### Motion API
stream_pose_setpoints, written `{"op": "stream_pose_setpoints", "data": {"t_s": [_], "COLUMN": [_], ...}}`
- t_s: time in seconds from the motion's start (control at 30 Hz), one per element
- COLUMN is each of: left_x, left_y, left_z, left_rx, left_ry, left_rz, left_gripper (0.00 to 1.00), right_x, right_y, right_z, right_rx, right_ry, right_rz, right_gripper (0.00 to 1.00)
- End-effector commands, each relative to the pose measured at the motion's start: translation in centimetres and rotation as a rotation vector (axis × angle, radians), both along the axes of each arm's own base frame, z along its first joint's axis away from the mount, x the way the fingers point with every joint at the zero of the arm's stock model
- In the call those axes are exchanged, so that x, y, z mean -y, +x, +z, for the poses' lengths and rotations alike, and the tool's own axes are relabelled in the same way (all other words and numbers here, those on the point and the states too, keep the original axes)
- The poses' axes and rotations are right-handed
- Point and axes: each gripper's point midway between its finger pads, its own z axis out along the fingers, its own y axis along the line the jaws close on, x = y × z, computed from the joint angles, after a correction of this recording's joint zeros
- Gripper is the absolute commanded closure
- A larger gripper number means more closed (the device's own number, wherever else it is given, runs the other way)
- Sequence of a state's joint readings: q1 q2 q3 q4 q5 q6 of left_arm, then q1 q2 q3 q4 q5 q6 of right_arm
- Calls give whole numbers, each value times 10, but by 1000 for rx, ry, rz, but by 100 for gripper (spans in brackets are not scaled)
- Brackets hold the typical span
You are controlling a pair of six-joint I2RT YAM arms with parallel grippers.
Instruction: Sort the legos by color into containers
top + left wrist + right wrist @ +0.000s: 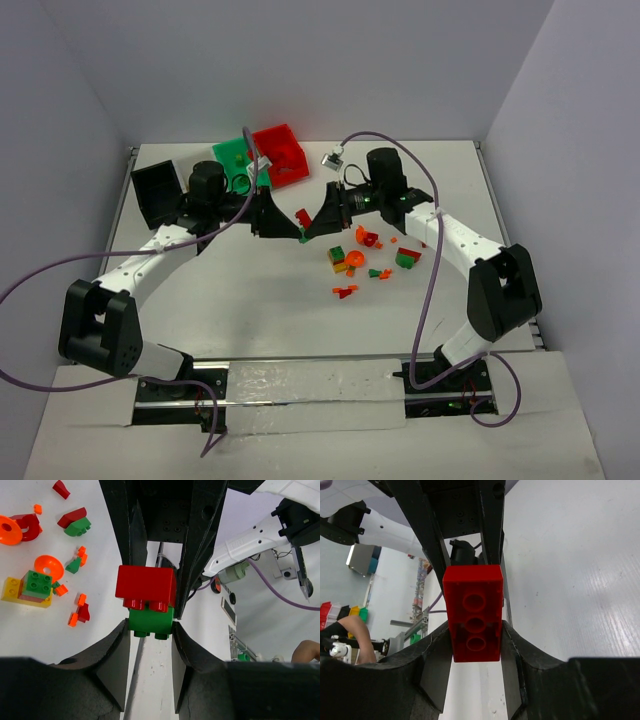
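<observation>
Left wrist: glossy studded red brick (145, 582) touching green brick (150, 621)

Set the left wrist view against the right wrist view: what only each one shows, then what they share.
Left wrist only: the green brick stuck to the red brick, pinched by the left gripper, and loose legos on the table. Right wrist only: the red brick's hollow face with three round tubes, between the right gripper's open fingers. Both: the red brick, held up by the left gripper over the table.
</observation>
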State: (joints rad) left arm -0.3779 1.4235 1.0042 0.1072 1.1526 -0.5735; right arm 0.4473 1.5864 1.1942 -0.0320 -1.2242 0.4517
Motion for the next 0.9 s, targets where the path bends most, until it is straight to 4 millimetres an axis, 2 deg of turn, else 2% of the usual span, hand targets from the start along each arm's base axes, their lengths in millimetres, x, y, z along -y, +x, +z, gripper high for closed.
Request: {"op": "stream_pose_setpoints", "data": {"t_s": [0.0,0.13,0.23,0.47,0.6,0.87], "left_x": [-3,-6,-6,-8,-8,-9], "left_y": [-13,-17,-18,-16,-18,-17], "left_z": [1,-8,-9,-10,-10,-10], "left_rx": [72,64,65,61,65,62], "left_ry": [6,31,33,30,28,30], "left_rz": [-52,-56,-56,-52,-52,-53], "left_gripper": [100,100,100,100,100,100], "right_x": [3,5,5,5,6,6], "right_y": [3,5,5,7,7,8], "right_z": [12,11,11,10,9,8], "right_rx": [47,42,40,36,38,42], "right_ry": [-6,-4,-5,-14,-16,-16], "right_rz": [-26,-30,-32,-42,-44,-41], "right_gripper": [54,61,62,43,42,59]}}
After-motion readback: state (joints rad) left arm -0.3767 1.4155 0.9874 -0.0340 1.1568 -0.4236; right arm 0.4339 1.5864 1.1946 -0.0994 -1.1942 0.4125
